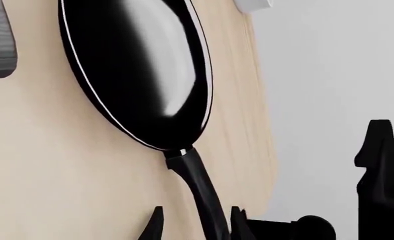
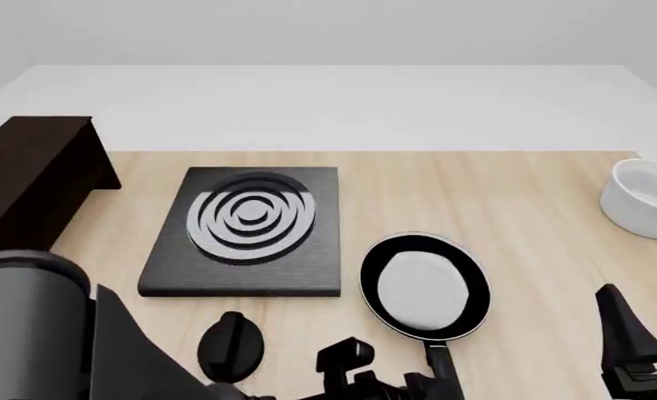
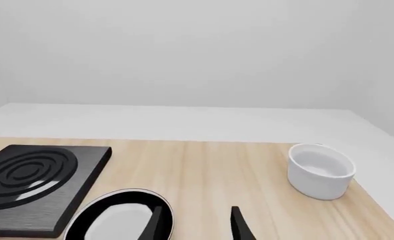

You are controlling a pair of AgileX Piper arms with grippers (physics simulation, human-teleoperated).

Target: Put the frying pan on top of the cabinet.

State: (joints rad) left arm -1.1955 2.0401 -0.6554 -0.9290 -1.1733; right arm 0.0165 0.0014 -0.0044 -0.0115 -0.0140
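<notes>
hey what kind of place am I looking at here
Probably a simulated kitchen worktop, not a real room: a pale wooden table carries a black hob slab with silver rings, a frying pan, a white bowl and a dark cabinet, all against bare grey walls.

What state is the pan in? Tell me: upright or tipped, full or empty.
Upright and empty. The pan sits flat on the table, and its pale inside shows bare in the front view, handle toward the left gripper.
</notes>
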